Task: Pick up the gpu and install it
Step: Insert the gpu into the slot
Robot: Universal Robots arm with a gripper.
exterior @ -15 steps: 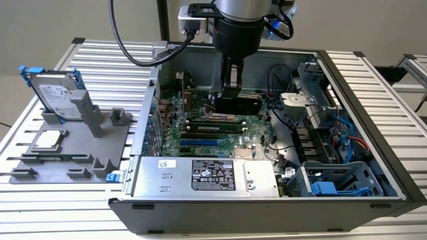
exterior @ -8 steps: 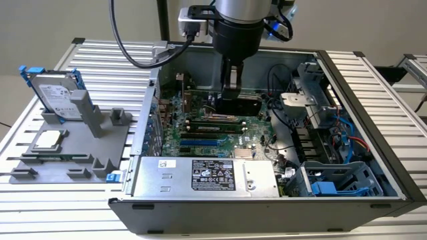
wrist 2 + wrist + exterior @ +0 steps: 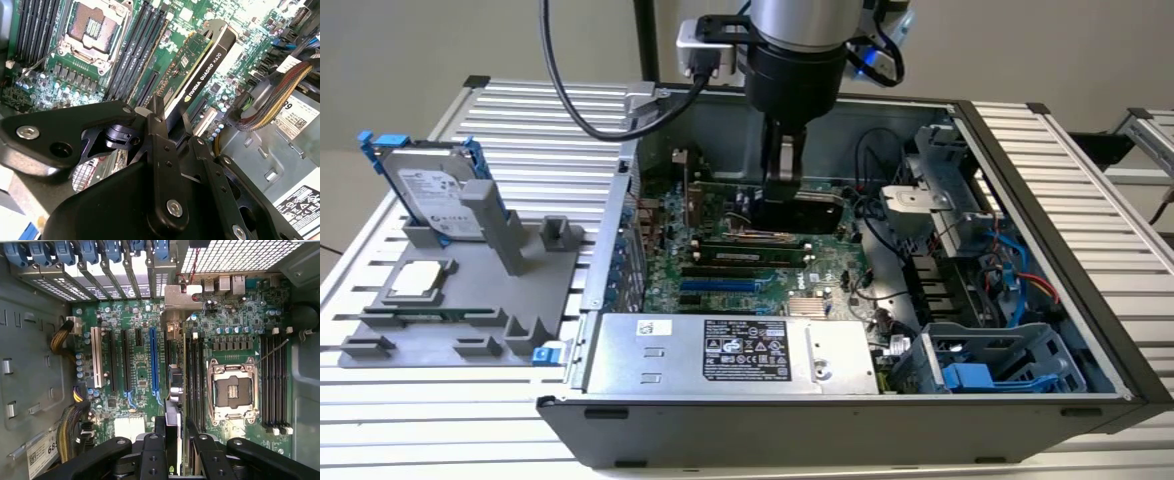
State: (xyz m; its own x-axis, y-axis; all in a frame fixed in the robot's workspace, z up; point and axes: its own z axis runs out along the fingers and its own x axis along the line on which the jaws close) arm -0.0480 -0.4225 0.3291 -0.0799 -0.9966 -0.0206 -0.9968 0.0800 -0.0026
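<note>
Gripper is clamped on the graphics card, held on edge, black shroud one side, green board the other, above the motherboard inside the case.

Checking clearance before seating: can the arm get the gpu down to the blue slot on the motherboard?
Probably yes: the pincer holds the gpu on edge over the motherboard, the case is open, and the blue slot looks empty.

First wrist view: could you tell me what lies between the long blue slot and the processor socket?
In the first wrist view, the edge-on black gpu card, then black memory slots.
</note>
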